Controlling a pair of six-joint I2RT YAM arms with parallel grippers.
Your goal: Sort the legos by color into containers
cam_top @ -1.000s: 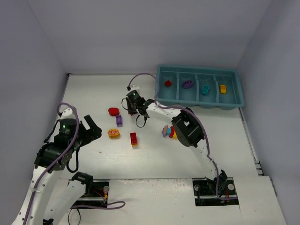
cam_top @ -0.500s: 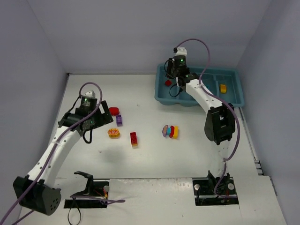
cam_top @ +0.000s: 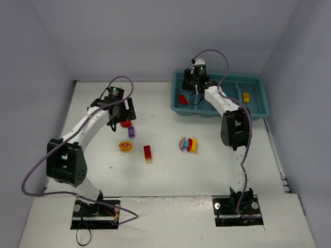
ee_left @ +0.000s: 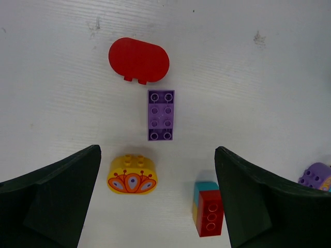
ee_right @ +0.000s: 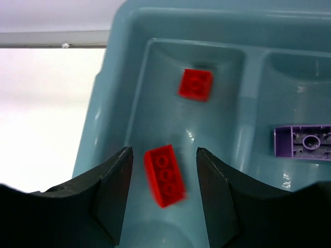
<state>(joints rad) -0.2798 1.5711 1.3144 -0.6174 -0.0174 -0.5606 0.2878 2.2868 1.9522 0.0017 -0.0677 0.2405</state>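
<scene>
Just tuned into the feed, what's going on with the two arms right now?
The right gripper is open over the leftmost compartment of the teal tray. A blurred red brick sits just beneath its fingers and a second red brick lies farther in. The left gripper hovers open above the table near a purple brick, a rounded red piece and a rounded yellow piece. Neither gripper holds anything. A multicoloured stack is unsorted.

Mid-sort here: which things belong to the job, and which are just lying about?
Job: teal tray; long red brick and square red brick inside; red oval, loose purple brick, yellow rounded brick, red stack, mixed stack.
Not the job: arm cables, table.
</scene>
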